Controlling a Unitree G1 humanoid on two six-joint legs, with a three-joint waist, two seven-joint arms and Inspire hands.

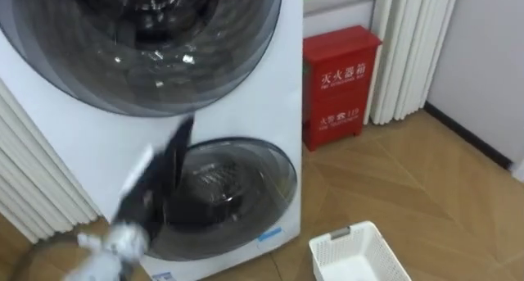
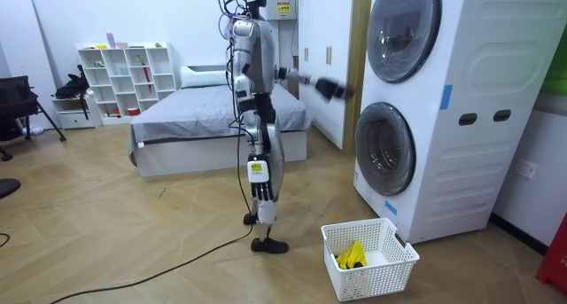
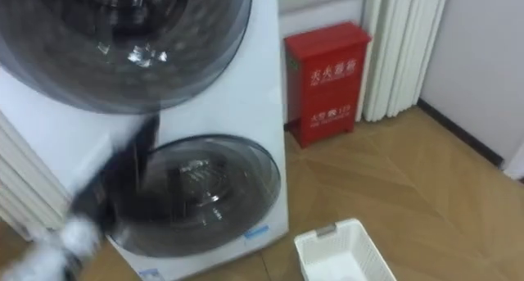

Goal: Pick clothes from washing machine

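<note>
Black against the glass, that's my left hand point(image 1: 160, 176), up in front of the lower door point(image 1: 233, 191). It reads as stretched out flat rather than curled, and there's nothing in it. That door is shut, and so is the upper door point(image 1: 164, 52).

I judge the clothes are already out, in the basket. I get dark shapes behind the tinted glass but can't make out a garment. I expect them soft, limp and light, heavier and clingy if damp, probably tangled, nothing fragile. In the basket I'd take a bunched fold from the middle of the heap. An edge or a sleeve would trail out and snag on the rim.

Further out is the white washing machine point(image 1: 282, 101). A white basket point(image 1: 364, 256) sits on the floor point(image 1: 426, 191) near its right corner, with something yellow point(image 2: 353, 255) lying in it, maybe a garment. My right hand point(image 2: 260, 190) hangs by my hip.
</note>
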